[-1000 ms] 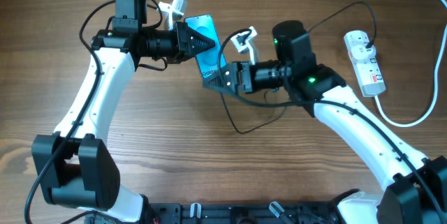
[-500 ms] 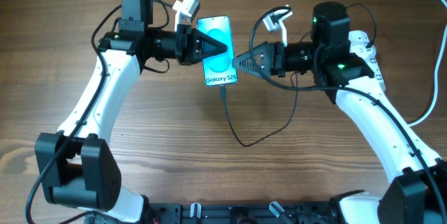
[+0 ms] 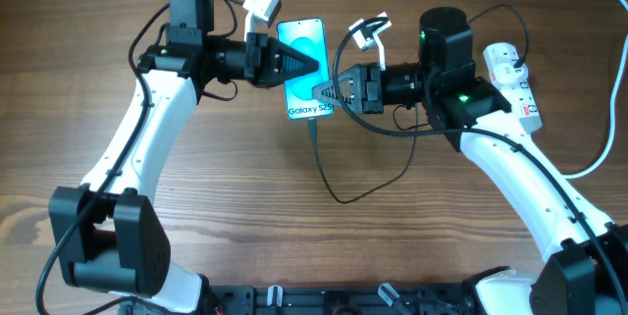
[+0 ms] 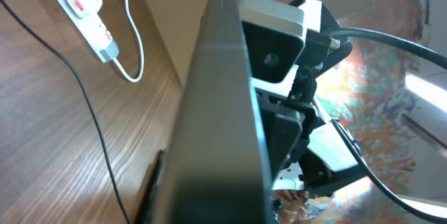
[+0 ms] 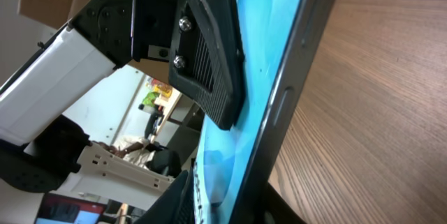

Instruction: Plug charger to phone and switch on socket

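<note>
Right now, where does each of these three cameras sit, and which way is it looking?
Overhead: fixed above the table, facing straight down; both arms show, left gripper clamping the phone, right gripper at its edge.
Left wrist: on the left arm, facing along the phone's edge toward the right arm and the socket; own fingers unclear.
Right wrist: on the right arm, facing across the blue screen at the left gripper's finger.
Shared: all see the phone; overhead and left wrist both show the socket.

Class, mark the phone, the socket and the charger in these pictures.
phone [image 3: 304, 38], overhead view, upper part of the blue screen.
socket [image 3: 525, 99], overhead view, white body beside the red marks.
charger [image 3: 340, 200], overhead view, low bend of the black cable.
</note>
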Controlling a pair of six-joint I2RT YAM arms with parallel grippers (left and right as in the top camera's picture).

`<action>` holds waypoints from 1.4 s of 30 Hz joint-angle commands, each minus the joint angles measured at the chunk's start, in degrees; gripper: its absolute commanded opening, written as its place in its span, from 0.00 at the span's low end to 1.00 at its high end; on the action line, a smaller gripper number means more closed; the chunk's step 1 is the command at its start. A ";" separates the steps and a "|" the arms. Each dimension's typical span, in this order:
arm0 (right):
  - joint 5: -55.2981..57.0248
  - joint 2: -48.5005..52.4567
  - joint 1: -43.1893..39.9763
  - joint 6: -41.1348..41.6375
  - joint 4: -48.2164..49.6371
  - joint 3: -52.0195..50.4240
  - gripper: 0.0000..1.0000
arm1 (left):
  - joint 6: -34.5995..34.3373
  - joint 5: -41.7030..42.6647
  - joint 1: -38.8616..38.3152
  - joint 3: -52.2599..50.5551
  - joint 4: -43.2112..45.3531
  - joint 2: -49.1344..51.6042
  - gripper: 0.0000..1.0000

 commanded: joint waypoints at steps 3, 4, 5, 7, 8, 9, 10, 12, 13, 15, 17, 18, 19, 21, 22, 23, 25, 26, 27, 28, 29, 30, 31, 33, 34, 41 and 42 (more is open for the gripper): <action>0.46 -0.31 0.44 0.11 0.17 1.09 0.33 | 0.52 1.22 -1.14 0.11 4.46 -1.05 0.04; 0.37 -0.31 0.44 0.42 0.04 1.09 0.32 | 0.52 1.22 -1.81 0.11 4.87 -1.05 0.04; 0.35 -0.31 0.42 0.55 0.00 1.09 0.32 | 0.52 1.27 -2.38 0.11 5.18 -1.05 0.04; 0.35 -0.31 0.42 0.57 -0.48 1.03 0.32 | 0.50 2.75 -3.34 0.11 7.69 -1.05 0.04; 0.35 -0.31 0.42 0.55 -1.03 0.98 0.28 | 0.48 3.61 -3.63 0.11 9.01 -1.05 0.04; 0.37 -0.31 0.42 0.52 -1.99 0.94 0.24 | 0.48 4.00 -3.65 0.11 9.79 -1.05 0.04; 0.35 -0.31 0.42 0.55 -3.78 0.94 0.17 | 0.48 3.98 -3.56 0.11 9.94 -1.05 0.04; 0.35 -0.31 0.42 1.27 -4.31 0.94 0.08 | 0.50 3.96 -3.58 0.11 9.99 -1.05 0.04; 0.37 -0.31 0.42 1.92 -4.24 0.94 0.06 | 0.50 3.96 -3.58 0.11 10.14 -1.05 0.04; 0.37 -0.31 0.42 3.13 -3.98 0.94 0.04 | 0.50 2.84 -3.58 0.11 10.12 -1.05 0.13; 0.37 -0.31 0.42 3.13 -4.00 0.94 0.04 | 0.50 2.34 -3.58 0.11 10.12 -1.05 0.20; 0.37 -0.31 0.42 3.13 -4.00 0.94 0.04 | 0.46 1.51 -3.58 0.11 10.10 -1.05 0.34; 0.37 -0.31 0.42 3.21 -4.00 0.94 0.04 | 0.48 0.26 -3.58 0.11 10.10 -1.05 0.68; 0.37 -0.33 0.42 3.52 -4.00 0.94 0.04 | 0.48 -3.41 -3.56 0.11 10.10 -1.05 0.99; 0.37 -0.33 0.39 3.52 -4.00 0.94 0.04 | 0.48 -5.86 -3.48 0.11 10.03 -1.05 1.00; 0.44 -0.31 0.37 3.50 -4.00 0.94 0.04 | 0.46 -8.48 -3.34 0.11 9.64 -1.05 1.00; 2.54 -0.31 0.35 2.84 -4.17 0.94 0.04 | 0.44 -15.50 -2.58 0.11 6.97 -1.05 1.00; 5.35 -0.31 0.35 2.84 -4.81 0.87 0.04 | 0.44 -21.59 -1.97 0.11 3.63 -1.05 1.00; 8.26 -0.31 0.37 2.38 -6.10 0.85 0.04 | 0.28 -26.93 -1.55 0.11 0.55 -1.05 1.00; 10.49 -0.31 0.37 1.11 -7.48 0.83 0.04 | 0.28 -31.82 -1.18 0.11 -2.89 -1.05 1.00; 12.66 -0.31 0.37 -0.26 -8.94 0.74 0.04 | 0.31 -36.39 -0.85 0.11 -5.86 -1.05 1.00; 14.73 -0.31 0.37 -1.16 -9.92 0.35 0.04 | 0.31 -40.94 -0.57 0.11 -8.74 -1.05 1.00; 16.55 -0.13 0.37 -1.88 -10.54 -0.09 0.04 | 0.31 -44.89 -0.39 0.11 -11.23 -1.05 1.00; 19.39 1.33 0.37 -2.05 -11.37 -0.72 0.04 | 0.28 -50.77 -0.22 0.11 -14.49 -1.05 1.00; 20.06 2.64 0.37 -2.03 -11.85 -0.72 0.04 | 0.28 -53.09 -0.24 0.11 -15.63 -1.05 1.00; 20.31 15.10 0.42 -3.15 -10.03 -0.72 0.04 | 0.31 -64.78 -0.24 0.11 -21.38 -1.05 1.00; 20.28 16.98 0.44 -3.10 -9.62 -0.72 0.04 | 0.28 -65.92 -0.24 0.11 -22.08 -1.05 1.00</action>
